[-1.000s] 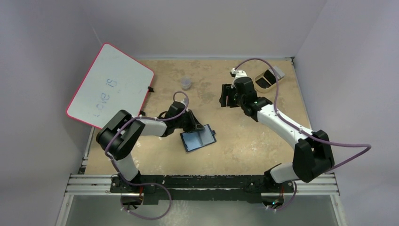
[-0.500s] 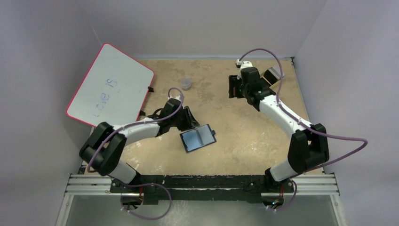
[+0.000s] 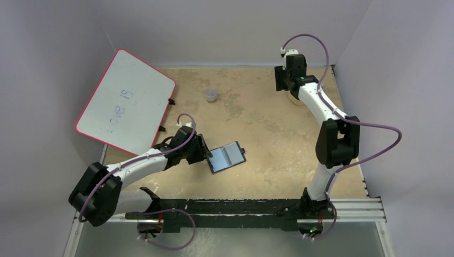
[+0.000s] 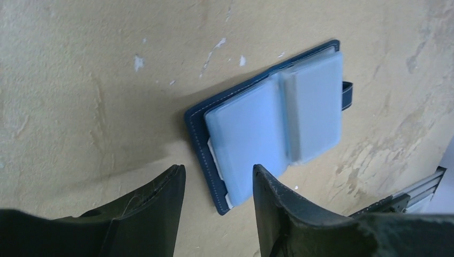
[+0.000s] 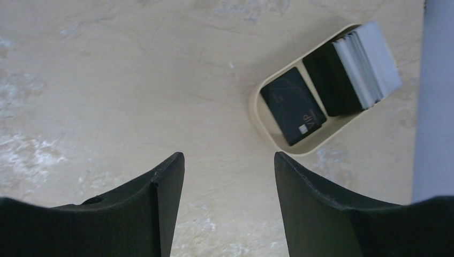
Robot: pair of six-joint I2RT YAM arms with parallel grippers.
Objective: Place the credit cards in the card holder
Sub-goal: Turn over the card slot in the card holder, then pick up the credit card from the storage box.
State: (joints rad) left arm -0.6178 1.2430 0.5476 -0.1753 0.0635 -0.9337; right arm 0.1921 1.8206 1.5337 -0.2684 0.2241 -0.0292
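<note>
Near the middle of the surface [image 3: 267, 134] lies one card holder [image 4: 267, 128], opened flat, with the left fingers [image 4: 155, 209] spread empty at its edge. Far right, one tan tray [image 5: 259, 115] holds two black cards [image 5: 293, 105] and one pale stack [image 5: 369, 61]; the right fingers [image 5: 160, 198] are spread empty nearby.

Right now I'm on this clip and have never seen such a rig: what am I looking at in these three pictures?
Two robot arms are bolted at the near edge of a tan table. The overhead picture looks down on both; the other two come from cameras on each wrist, dark fingers at the bottom. The left gripper, open and empty, hovers by an open navy card holder. The right gripper, also open and empty, is above a tan tray holding a black VIP card and a stack of white cards. A whiteboard sits far left.
</note>
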